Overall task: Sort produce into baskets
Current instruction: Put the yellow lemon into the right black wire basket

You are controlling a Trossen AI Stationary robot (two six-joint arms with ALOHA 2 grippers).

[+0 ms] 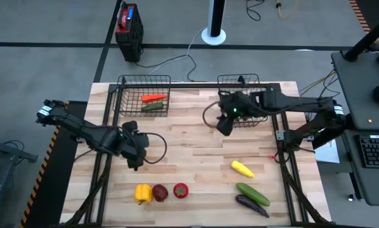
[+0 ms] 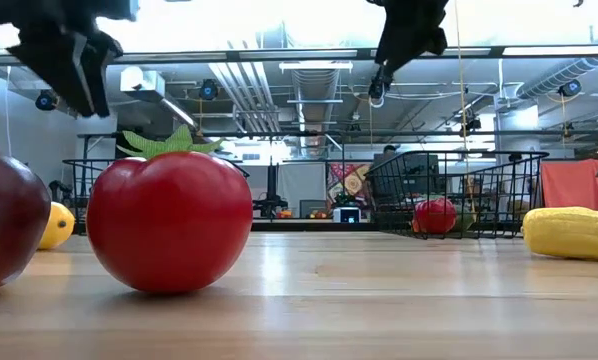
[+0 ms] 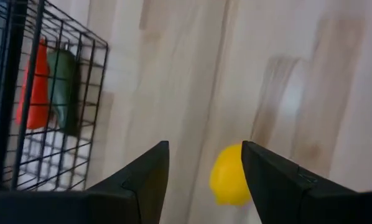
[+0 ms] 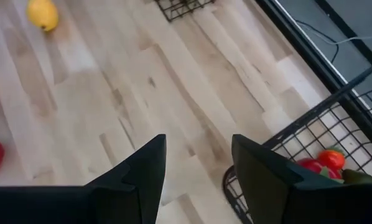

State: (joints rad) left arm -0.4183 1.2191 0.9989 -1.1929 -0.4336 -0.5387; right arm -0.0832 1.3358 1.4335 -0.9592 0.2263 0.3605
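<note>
Both my grippers are empty w/ fingers parted. In the high view my left gripper (image 1: 134,152) hangs over bare table at left-centre, and my right gripper (image 1: 225,121) sits just off the left edge of the right basket (image 1: 260,81) in the upper centre-right.

Where the produce is: the left basket (image 1: 123,95), upper left-centre, holds an orange carrot (image 1: 154,98) and a green cucumber (image 1: 153,107). The right basket has red tomatoes (image 4: 323,163) inside. Not yet sorted: yellow pepper (image 1: 142,193), dark red fruit (image 1: 160,192) and a tomato (image 1: 180,189) in a row at bottom centre-left; a long yellow piece (image 1: 242,168), another cucumber (image 1: 252,194) and an eggplant (image 1: 251,204) at lower right.

Risks as I judge them:
- Round pieces on smooth wood: if I close off-centre, the tomato likely rolls or squirts out.
- Bottom-left row is tightly packed, pieces touching or nearly so. Going for one probably nudges its neighbour.
- Cucumber and eggplant lie just beside each other, so I could pinch both.
- My right gripper is close to the basket wire. A careless swing could snag the rim or shove the basket.
- Wrong-bin drop if I misjudge the dark red fruit's type; can't tell what it is.
</note>
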